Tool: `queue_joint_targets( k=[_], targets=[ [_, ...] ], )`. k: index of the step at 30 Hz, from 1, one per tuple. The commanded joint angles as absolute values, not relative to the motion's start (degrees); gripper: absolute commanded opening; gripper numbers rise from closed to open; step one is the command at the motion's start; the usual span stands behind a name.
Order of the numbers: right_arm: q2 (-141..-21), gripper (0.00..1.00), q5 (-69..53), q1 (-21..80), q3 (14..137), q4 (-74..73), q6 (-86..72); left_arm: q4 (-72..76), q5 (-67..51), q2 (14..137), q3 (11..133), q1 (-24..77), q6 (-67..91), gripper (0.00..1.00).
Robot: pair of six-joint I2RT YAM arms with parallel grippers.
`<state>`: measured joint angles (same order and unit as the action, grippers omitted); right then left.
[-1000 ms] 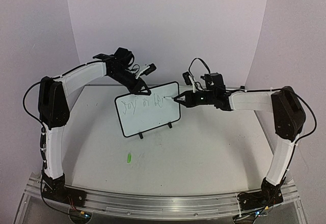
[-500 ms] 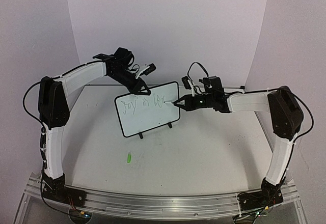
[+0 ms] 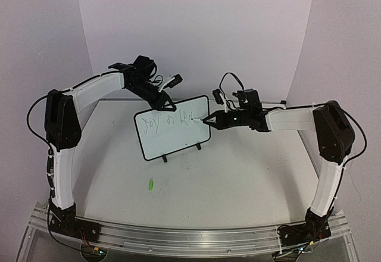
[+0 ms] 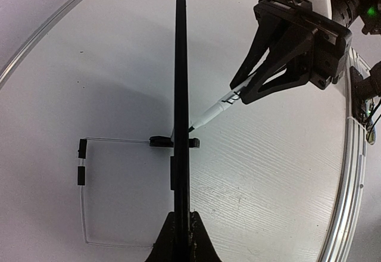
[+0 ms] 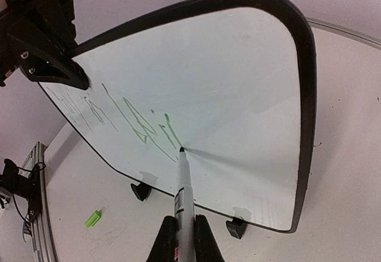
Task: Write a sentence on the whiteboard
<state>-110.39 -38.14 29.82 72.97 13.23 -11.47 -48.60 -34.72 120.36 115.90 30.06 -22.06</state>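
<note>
Pinches, with the left gripper, the top edge of the small rectangular whiteboard, white-faced, round-cornered and thinly framed in black. Jaws pressed tight on the frame, one finger to each side.

Keeps that whiteboard upright near the middle of the pale tabletop, towards the far side, resting on two small black feet. Seen edge-on from the left wrist as a thin black line.

Clamps, in the right gripper, a slim white marker with a dark tip. Jaws fully closed around the barrel. Reaches in from the right and presses the tip against the white face, just at the right-hand end of the writing.

Across the upper part of the face: thin green handwritten sentence, one slanting line of scrawl, too loose to read with certainty.

On the table in front of the whiteboard, well apart from it: small bright-green object, lying flat.
</note>
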Motion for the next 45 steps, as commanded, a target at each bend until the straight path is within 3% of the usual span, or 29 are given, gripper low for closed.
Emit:
queue_joint_targets(
  k=[1, 45],
  targets=[
    [-107.2, 0.0, -36.6, 29.9, 73.8, 16.6, -12.2, -48.3, -32.6, 120.4, 117.4, 30.1, -25.7, 0.0],
    [-109.1, 0.0, -34.9, 29.1, 70.2, 17.1, -13.3, -48.3, -32.6, 120.5, 117.7, 30.1, -25.8, 0.0]
  ],
)
